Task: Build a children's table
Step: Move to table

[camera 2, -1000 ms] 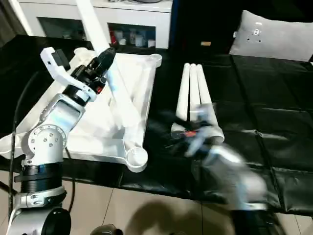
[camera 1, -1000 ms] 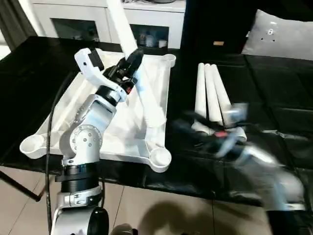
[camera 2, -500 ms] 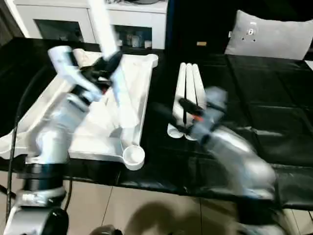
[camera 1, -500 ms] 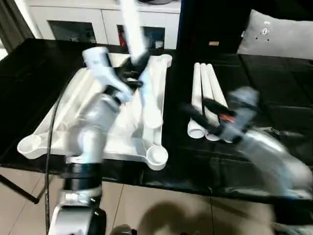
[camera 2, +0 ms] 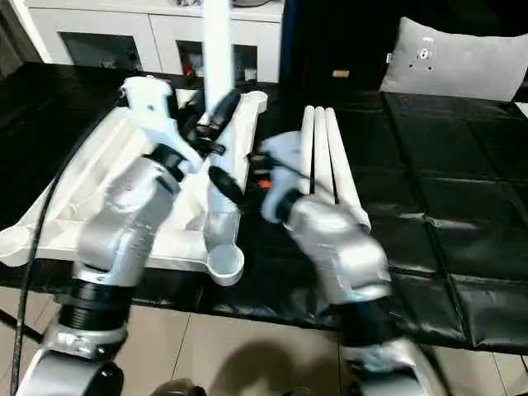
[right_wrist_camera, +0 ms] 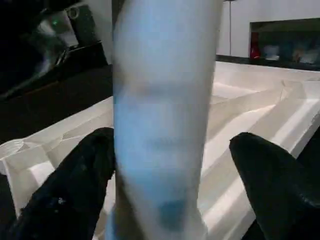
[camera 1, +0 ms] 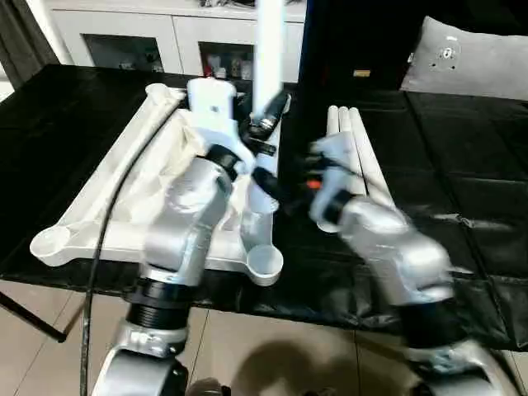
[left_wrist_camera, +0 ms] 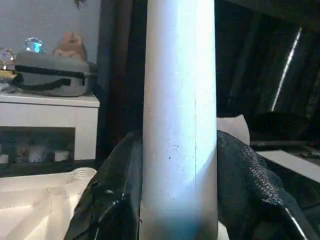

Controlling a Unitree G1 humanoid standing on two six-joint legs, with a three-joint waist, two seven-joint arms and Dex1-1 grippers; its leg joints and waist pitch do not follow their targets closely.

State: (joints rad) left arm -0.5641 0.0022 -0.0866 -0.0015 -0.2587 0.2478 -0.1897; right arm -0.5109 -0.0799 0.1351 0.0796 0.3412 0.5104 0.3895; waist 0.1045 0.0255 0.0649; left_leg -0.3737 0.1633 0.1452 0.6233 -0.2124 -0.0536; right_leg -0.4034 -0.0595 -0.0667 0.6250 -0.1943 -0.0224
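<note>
While left hand (camera 1: 262, 132) pinches it, leg (camera 1: 270, 49) stands upright | right hand (right_wrist_camera: 165, 165) spread around its base

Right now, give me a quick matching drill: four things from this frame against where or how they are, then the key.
1. held leg
2. three spare legs
3. tabletop
4. cushion

A. side by side on the black surface
B. far right, grey
C. upright in the left gripper
D. underside up, sockets at the corners

Pairs: 1-C, 2-A, 3-D, 4-B
</note>
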